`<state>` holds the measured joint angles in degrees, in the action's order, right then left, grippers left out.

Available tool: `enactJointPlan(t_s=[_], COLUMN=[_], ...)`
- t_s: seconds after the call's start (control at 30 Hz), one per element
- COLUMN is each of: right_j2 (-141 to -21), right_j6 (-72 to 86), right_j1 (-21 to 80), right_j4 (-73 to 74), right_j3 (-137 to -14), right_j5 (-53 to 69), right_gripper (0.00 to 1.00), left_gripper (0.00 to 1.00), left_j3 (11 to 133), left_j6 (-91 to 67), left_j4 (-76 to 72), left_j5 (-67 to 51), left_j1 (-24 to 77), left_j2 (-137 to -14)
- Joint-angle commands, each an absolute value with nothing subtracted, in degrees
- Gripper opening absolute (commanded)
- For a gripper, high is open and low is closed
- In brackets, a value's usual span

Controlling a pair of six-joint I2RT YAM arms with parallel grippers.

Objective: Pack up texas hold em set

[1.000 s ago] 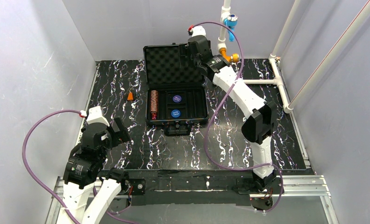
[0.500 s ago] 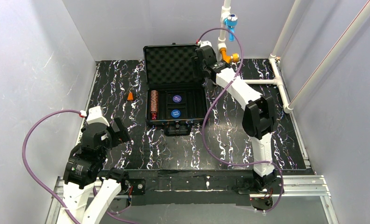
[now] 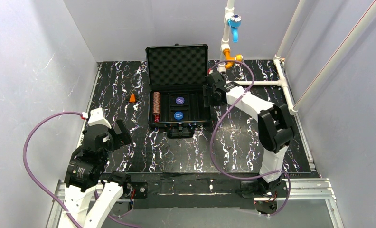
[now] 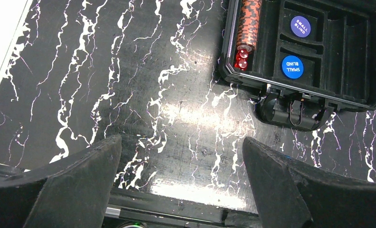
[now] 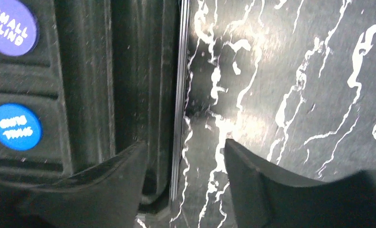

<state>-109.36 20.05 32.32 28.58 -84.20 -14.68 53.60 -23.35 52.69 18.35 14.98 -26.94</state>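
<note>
The black briefcase (image 3: 202, 110) lies open with its foam-lined lid (image 3: 177, 64) upright. In its slotted tray are a row of copper-brown chips (image 3: 156, 101), two red dice (image 3: 155, 117) and two blue discs (image 3: 179, 100). My right gripper (image 3: 207, 97) is open at the tray's right side. In the right wrist view it (image 5: 183, 156) straddles the case's right rim (image 5: 176, 95), one finger over the tray and one over the table, with both discs (image 5: 16, 127) at the left. My left gripper (image 3: 122, 133) is open and empty near the front left. Its view (image 4: 181, 156) shows the chips (image 4: 249, 21), dice (image 4: 242, 58), discs (image 4: 292, 67) and the case handle (image 4: 293, 111).
A small orange cone (image 3: 132, 98) stands on the black marbled table left of the case. White pipes with a blue valve (image 3: 233, 21) and an orange fitting (image 3: 232, 58) rise at the back right. White walls enclose the table.
My right gripper has come down from the lid's upper right corner to the tray's right rim. The lid stays upright. The left arm has not moved.
</note>
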Motion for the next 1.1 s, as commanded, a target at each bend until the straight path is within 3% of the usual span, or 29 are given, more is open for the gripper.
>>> enactJointPlan(t_s=[0.0, 0.13, 0.37, 0.63, 1.07], right_j2=[-102.7, -101.0, -100.1, -98.4, -87.6], right_j6=[23.4, 23.7, 23.8, 23.9, 27.9], right_j1=[32.6, 34.2, 36.4, 38.2, 46.9], right_j4=[26.7, 24.8, 23.8, 24.4, 27.6], right_j3=[-78.3, -73.7, -69.3, -66.0, -56.8], right_j5=[-10.3, -7.7, -7.8, -7.4, -7.9], right_gripper=[0.62, 0.49, 0.44, 0.17, 0.01], left_gripper=[0.99, 0.99, 0.99, 0.99, 0.99], left_j3=[53.3, 53.3, 53.2, 53.2, 53.2], left_j6=[-22.7, -22.7, -22.7, -22.8, -22.8], left_j4=[52.2, 52.3, 52.3, 52.3, 52.3], left_j5=[18.0, 18.0, 17.9, 17.8, 17.2], left_j1=[14.5, 14.5, 14.5, 14.5, 14.5], left_j2=[-27.5, -27.3, -26.6, -26.3, -26.3])
